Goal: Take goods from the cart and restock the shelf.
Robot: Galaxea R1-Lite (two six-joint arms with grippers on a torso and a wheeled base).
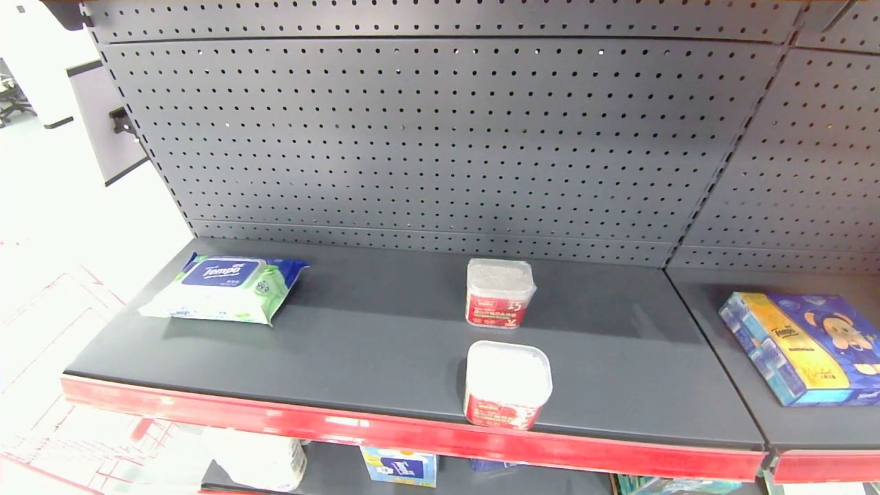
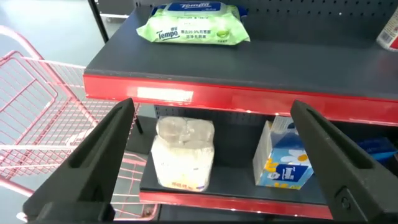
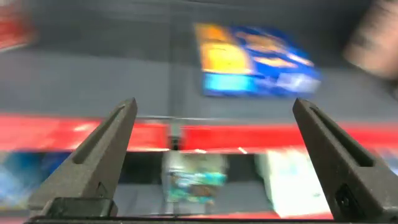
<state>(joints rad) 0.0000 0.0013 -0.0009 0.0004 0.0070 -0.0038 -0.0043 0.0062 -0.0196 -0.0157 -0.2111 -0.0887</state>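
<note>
Restocking looks to be at the fetching stage, since neither arm carries anything: the left gripper hangs in front of the shelf's red front edge with its fingers spread wide and nothing between them, and the right gripper is likewise released and bare, facing the front edge of the neighbouring bay. The shelf already bears a pack of wet wipes near its left end, lying flat, and two lidded tubs in the middle, the rear tub standing well back and the front tub close to the front edge, in line with it but apart. A blue and yellow tissue pack lies flat in the bay to the right. On the lower shelf a white wrapped pack and a blue and white carton stand side by side, not touching. The cart, a red wire basket, stands just off the shelf's left end, so the left arm is probably the better one to send. I cannot tell what goods lie in it. To do this well, it should likely drop into the basket from above with its fingers kept wide, clear of the wire walls, close on one item squarely, lift straight up before swinging over, and clear the red front edge. The bare stretch between the wipes and the tubs seems the safest landing place.
</note>
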